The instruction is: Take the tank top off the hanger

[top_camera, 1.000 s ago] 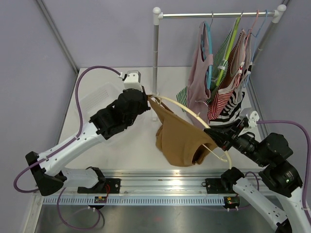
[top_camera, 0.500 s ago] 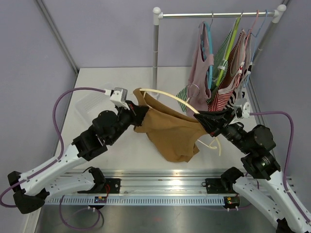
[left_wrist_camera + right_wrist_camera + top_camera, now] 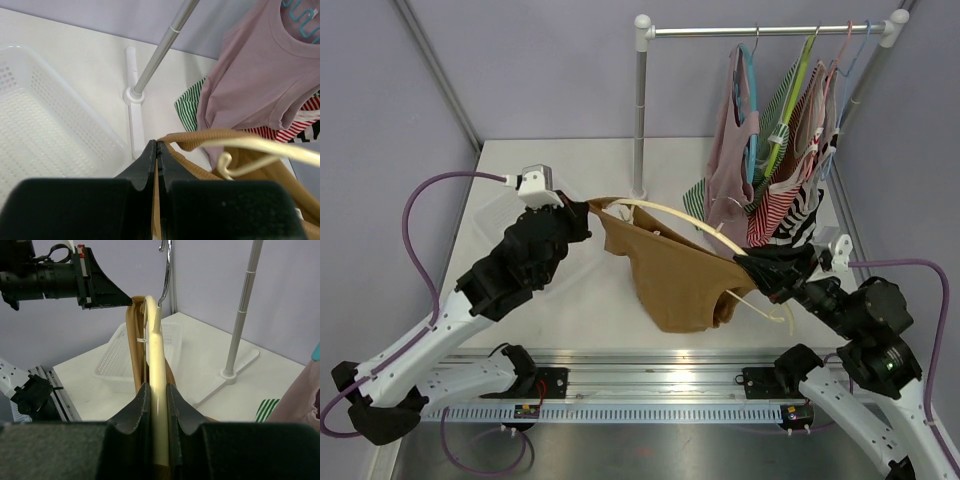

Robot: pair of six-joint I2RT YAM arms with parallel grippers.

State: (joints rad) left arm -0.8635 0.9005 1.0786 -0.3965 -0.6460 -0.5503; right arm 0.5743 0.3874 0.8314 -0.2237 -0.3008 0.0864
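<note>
A white perforated basket [image 3: 30,115] sits at the left of the table [image 3: 590,160]. The left gripper [image 3: 584,212], jaws pressed together, pinches a strap of the brown tank top [image 3: 672,285], which hangs mid-table on the cream hanger [image 3: 682,216]; the right gripper [image 3: 752,268] clamps that hanger's arm.

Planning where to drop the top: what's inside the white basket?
Only bare mesh floor shows inside the white basket; its near end is hidden behind the left claw.

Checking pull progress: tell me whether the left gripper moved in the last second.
Yes. The left gripper has moved left, away from the rack pole, gripping the tank top strap.
</note>
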